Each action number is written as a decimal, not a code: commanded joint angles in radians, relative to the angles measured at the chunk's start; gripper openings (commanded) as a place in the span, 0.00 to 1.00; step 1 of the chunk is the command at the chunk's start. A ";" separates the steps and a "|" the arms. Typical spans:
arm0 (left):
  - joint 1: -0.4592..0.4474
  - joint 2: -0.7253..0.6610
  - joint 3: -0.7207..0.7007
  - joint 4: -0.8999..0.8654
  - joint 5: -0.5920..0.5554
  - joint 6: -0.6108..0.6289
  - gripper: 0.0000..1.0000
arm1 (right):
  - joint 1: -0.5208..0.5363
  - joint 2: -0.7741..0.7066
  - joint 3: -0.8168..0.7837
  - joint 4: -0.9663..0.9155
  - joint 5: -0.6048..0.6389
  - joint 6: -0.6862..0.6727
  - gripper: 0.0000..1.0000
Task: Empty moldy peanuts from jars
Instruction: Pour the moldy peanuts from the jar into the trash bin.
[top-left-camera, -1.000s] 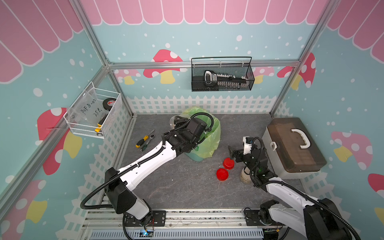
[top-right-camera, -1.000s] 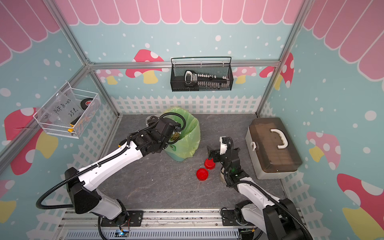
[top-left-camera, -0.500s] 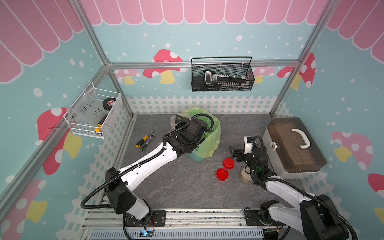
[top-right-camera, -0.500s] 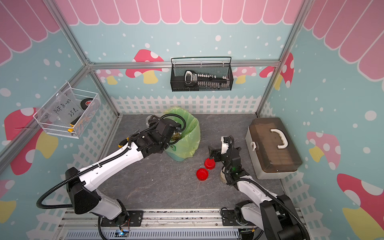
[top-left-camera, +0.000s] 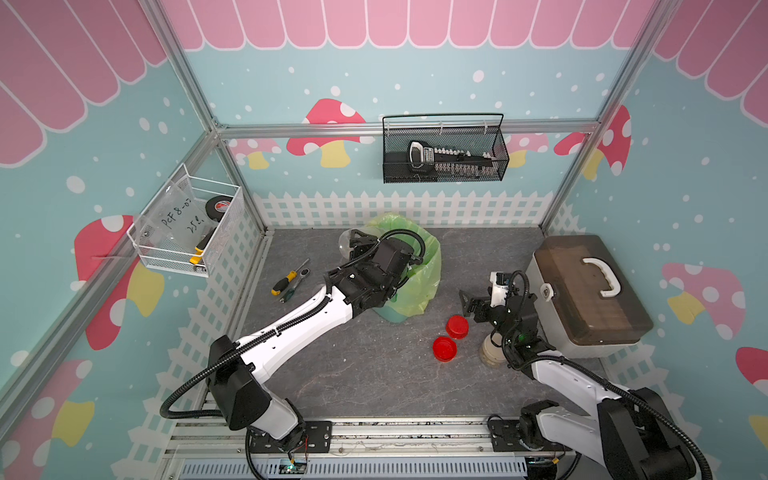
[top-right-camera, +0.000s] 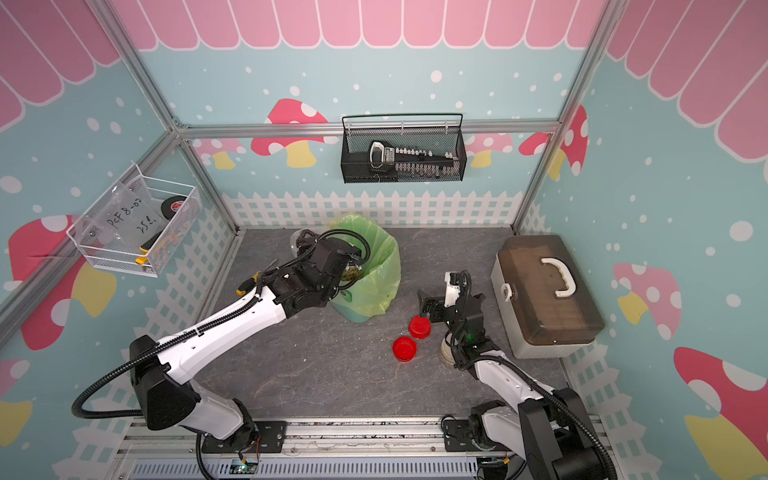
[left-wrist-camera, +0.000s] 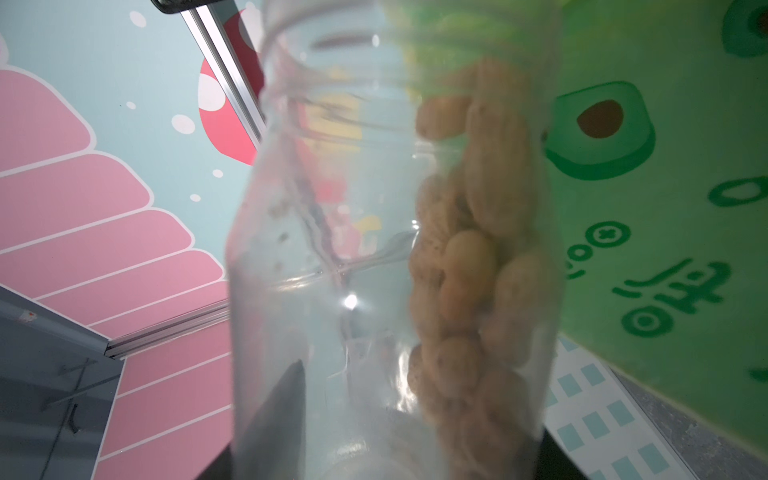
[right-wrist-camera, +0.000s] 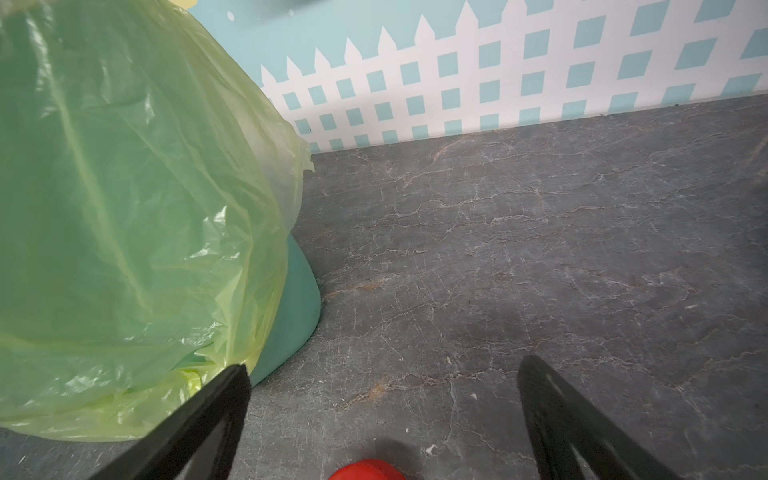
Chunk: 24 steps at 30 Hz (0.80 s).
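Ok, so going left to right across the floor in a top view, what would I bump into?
Screwdriver → green-bagged bin → red lids → beige-lidded jar → brown toolbox

The jaws of the right gripper (right-wrist-camera: 384, 365) stand wide apart over the grey desk (right-wrist-camera: 540, 228). A red lid (right-wrist-camera: 365, 469) shows between them. A teal bin (right-wrist-camera: 297, 299) with a green bag (right-wrist-camera: 124, 208) is near one jaw.

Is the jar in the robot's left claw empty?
Not empty. In the left wrist view, peanuts lie piled along one side of the clear jar, whose lid is off.
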 joint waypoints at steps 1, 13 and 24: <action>-0.026 -0.019 -0.018 0.030 -0.018 0.046 0.29 | -0.009 -0.020 -0.020 0.033 -0.004 0.012 0.99; -0.030 0.005 0.069 -0.012 -0.026 0.008 0.28 | -0.012 -0.020 -0.022 0.040 -0.008 0.014 0.99; -0.027 -0.020 0.008 -0.012 -0.017 0.011 0.28 | -0.015 -0.018 -0.021 0.039 -0.012 0.016 0.99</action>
